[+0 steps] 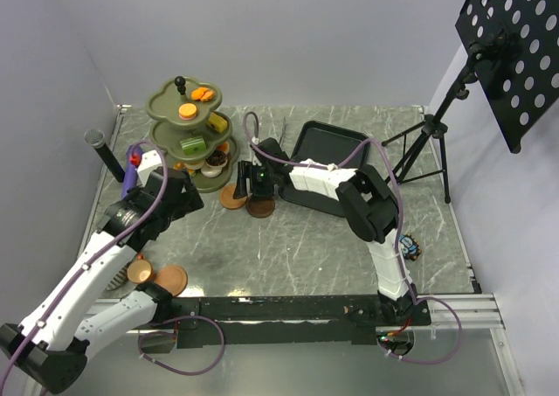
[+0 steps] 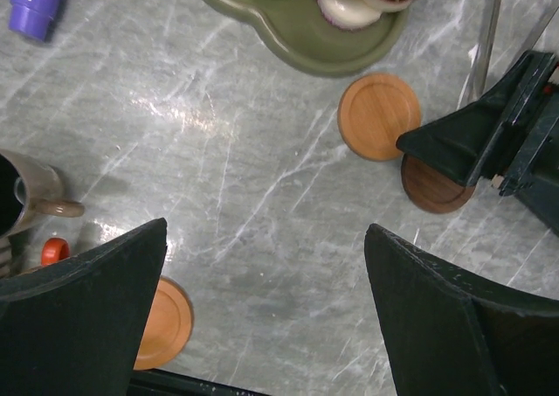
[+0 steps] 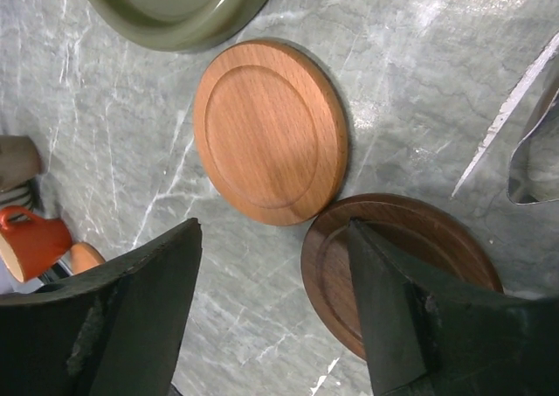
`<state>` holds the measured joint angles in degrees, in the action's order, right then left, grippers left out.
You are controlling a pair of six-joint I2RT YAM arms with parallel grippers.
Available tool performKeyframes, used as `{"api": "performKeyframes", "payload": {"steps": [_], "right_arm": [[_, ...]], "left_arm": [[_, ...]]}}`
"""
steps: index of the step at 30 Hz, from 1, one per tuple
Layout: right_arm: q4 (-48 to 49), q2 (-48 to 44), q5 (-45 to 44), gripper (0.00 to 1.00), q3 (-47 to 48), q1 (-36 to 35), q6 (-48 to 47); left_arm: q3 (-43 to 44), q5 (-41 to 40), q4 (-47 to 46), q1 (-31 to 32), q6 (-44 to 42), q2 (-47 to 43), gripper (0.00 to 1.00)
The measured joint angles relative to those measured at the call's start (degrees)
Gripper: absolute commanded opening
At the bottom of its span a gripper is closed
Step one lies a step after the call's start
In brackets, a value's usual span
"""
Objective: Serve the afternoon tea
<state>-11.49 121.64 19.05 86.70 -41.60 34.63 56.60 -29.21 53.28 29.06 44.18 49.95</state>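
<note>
Top external view puts the olive-green three-tier stand (image 1: 188, 138) at the far left of the marble tabletop (image 1: 306, 247). I see orange pastries (image 1: 188, 111) on its top tier, a green pastry (image 1: 189, 143) on the middle one and dark pastries (image 1: 214, 160) on the lowest. Just in front of the stand's base lie a light wooden saucer (image 1: 233, 198) and a dark brown saucer (image 1: 260, 207), edge to edge. One more saucer sits near my left arm's base. The black tray (image 1: 323, 142) lies right of the stand.

My right end effector (image 3: 275, 230) hangs over the saucer pair with its fingers spread wide and nothing between them. One finger (image 3: 410, 326) overlaps the dark saucer, but I cannot tell whether it touches. The metal tongs (image 3: 533, 151) show at the right edge of that wrist view, and an orange cup (image 3: 31, 243) at the left.

My left end effector (image 2: 266, 239) is likewise spread apart and empty above bare marble, near the stand's lowest tier. A taupe cup (image 2: 35, 191) stands off to its left, beside another saucer.
</note>
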Motion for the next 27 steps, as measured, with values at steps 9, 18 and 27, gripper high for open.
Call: {"api": "performKeyframes", "payload": {"steps": [9, 18, 27], "right_arm": [[0.33, -9.49, -1.75, 0.82, -3.61, 0.33, -2.91], [1.66, -26.71, -3.93, 0.82, -13.90, 8.66, -4.94], [-2.05, -31.61, -5.51, 0.82, -16.26, 14.01, -9.97]], "left_arm": [[0.00, 6.43, 1.99, 0.00, 2.23, 9.53, 0.94], [-11.10, 11.65, 4.83, 0.00, 16.41, 8.61, 0.88], [-19.61, 14.80, 5.11, 5.53, 29.44, 9.33, 0.93]]}}
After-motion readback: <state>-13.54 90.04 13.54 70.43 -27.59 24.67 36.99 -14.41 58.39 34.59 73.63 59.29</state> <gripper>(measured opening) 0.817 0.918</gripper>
